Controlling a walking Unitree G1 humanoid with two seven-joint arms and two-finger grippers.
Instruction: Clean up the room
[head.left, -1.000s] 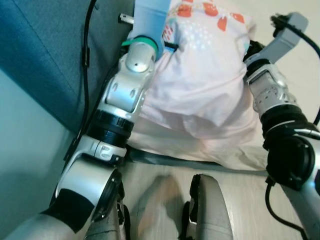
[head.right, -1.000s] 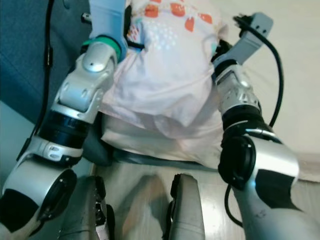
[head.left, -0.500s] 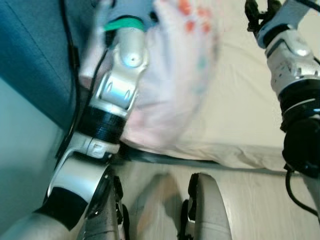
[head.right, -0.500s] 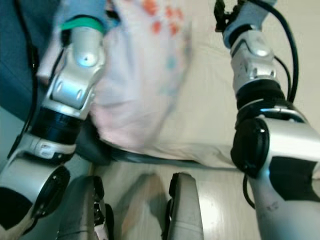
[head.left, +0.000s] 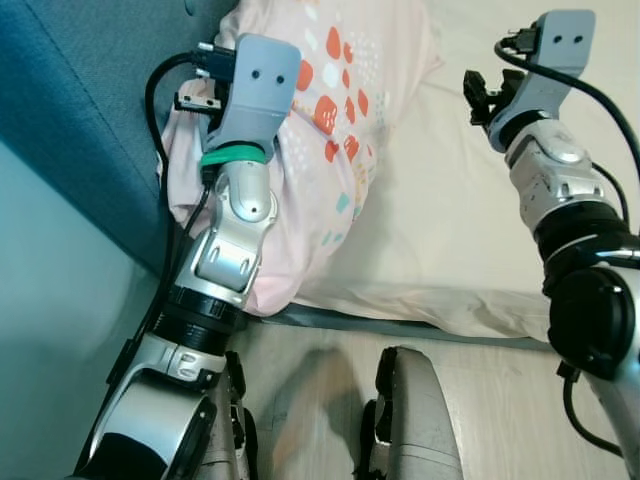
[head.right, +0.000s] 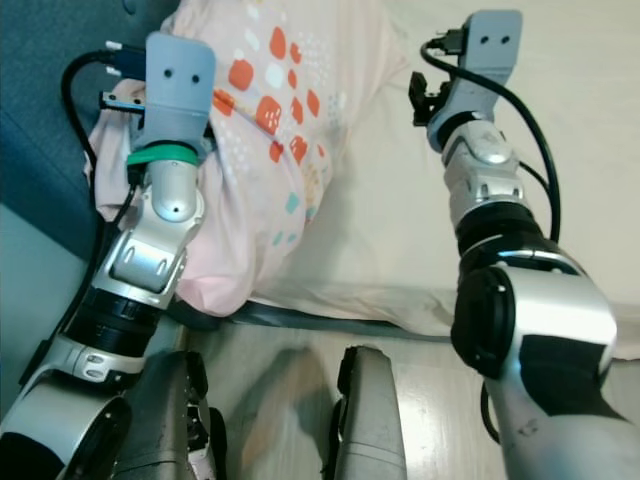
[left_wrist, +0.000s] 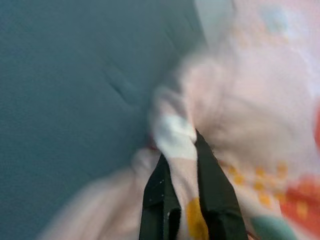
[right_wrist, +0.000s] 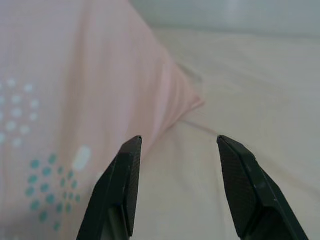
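Observation:
A pink pillow (head.left: 340, 150) with orange and teal patches lies at the left of the cream bed (head.left: 470, 230), leaning against the teal headboard (head.left: 90, 120). My left gripper (left_wrist: 182, 150) is shut on a bunched corner of the pillow, close to the headboard. My right gripper (right_wrist: 175, 145) is open and holds nothing. It hovers over the sheet, just off the pillow's far corner (right_wrist: 192, 102). In the left eye view the right gripper (head.left: 478, 95) sits to the right of the pillow, apart from it.
The bed's near edge (head.left: 420, 325) runs across in front of me, above a wooden floor (head.left: 510, 400) and my own legs (head.left: 410, 410). A pale wall (head.left: 50, 330) stands at the left, below the headboard. Bare sheet stretches to the right of the pillow.
The pillow has swung left, from between both arms to against the headboard. My right gripper has let go of it and drawn away. My left arm moved left with the pillow's corner.

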